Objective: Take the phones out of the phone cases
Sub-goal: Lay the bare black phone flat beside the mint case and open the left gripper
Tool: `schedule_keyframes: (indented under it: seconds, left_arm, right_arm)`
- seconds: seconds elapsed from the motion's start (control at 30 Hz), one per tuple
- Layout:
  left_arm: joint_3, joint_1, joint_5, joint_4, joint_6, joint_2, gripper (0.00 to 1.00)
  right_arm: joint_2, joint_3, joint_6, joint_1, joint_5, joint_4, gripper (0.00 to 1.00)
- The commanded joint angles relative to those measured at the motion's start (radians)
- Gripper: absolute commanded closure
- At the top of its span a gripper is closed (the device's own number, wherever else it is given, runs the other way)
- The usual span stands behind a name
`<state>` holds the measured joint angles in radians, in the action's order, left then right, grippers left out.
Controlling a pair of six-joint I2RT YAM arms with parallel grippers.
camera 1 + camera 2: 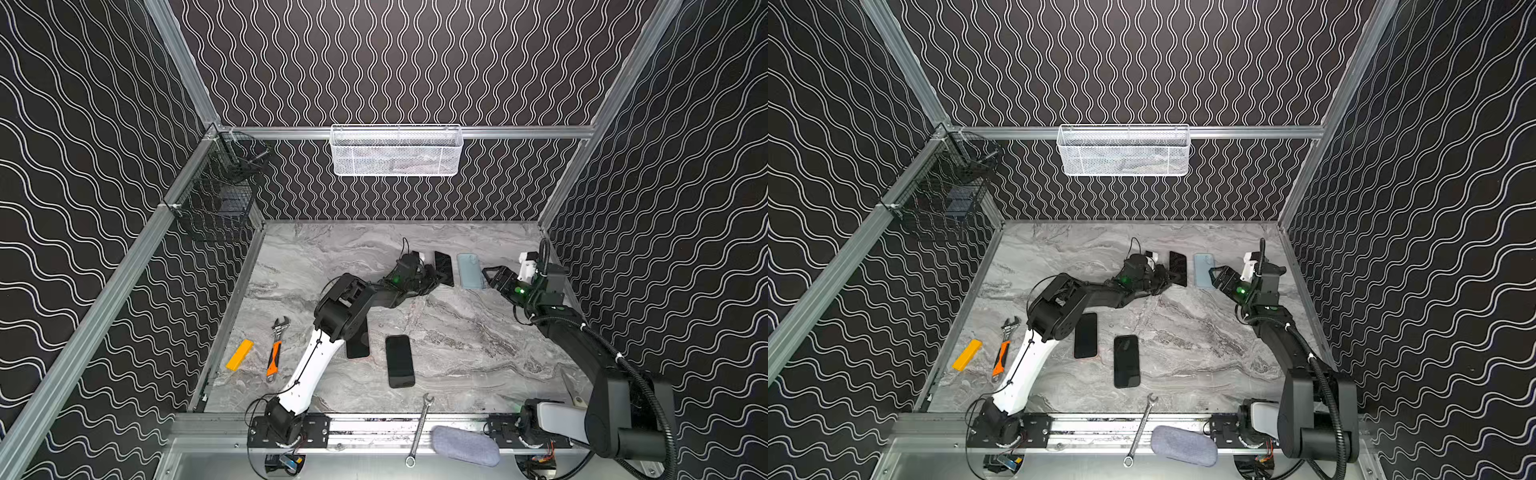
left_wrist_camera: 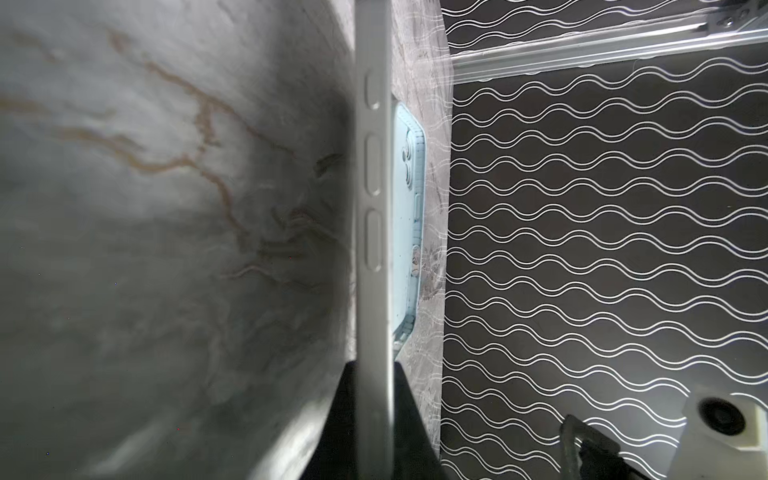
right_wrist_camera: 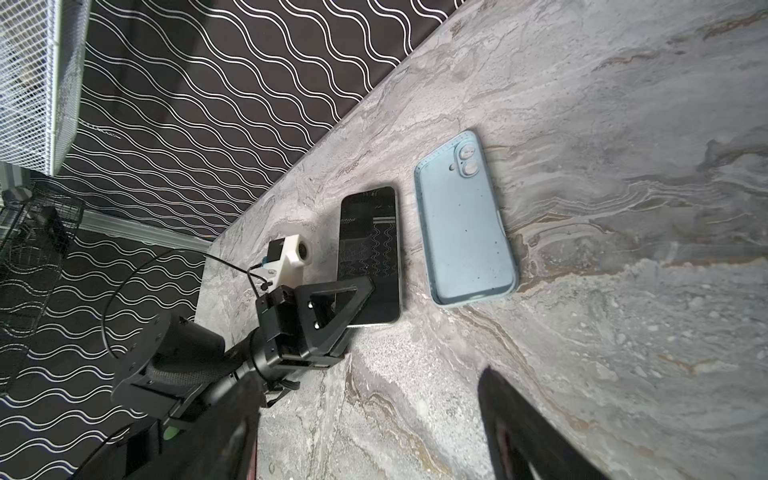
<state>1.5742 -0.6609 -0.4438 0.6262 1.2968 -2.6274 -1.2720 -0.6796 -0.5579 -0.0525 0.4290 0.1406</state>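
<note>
A: Phone (image 3: 369, 249), where's it sitting?
B: Sitting out of the case (image 3: 465, 224), just beside it over the tabletop (image 3: 623, 199). Left gripper (image 3: 360, 298) is clamping its end; right gripper (image 1: 492, 278) is hanging released near the case.

Robot lab cell: aluminium frame (image 1: 519, 132), patterned walls (image 1: 415, 62), left arm (image 1: 307, 365), right arm (image 1: 569, 336)

Marble tabletop (image 1: 478, 340) with phone case (image 1: 471, 271), wrench (image 1: 274, 353).
</note>
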Motion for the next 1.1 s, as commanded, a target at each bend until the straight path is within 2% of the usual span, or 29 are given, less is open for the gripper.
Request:
schedule_keyframes:
  seconds: [0.0,0.17,0.43,0.7,1.07]
  left_arm:
    - [-0.002,-0.003,0.011,0.046,-0.039,0.007,0.98]
    - [-0.024,-0.007,0.02,0.041,-0.05,0.019,0.9]
    - [-0.042,-0.014,0.03,0.013,-0.081,0.05,0.67]
    - [-0.051,-0.016,0.048,-0.049,-0.13,0.08,0.59]
    - [0.0,-0.031,0.082,-0.231,-0.228,0.1,0.47]
  right_arm:
    - [0.006,-0.005,-0.002,0.001,0.01,0.033,0.17]
    - [0.018,0.003,-0.004,0.002,0.014,0.03,0.17]
    - [0.034,0.009,-0.008,0.005,0.017,0.031,0.16]
    - [0.057,0.018,-0.004,0.009,0.017,0.02,0.16]
    - [0.081,0.023,0.001,0.009,0.007,0.013,0.16]
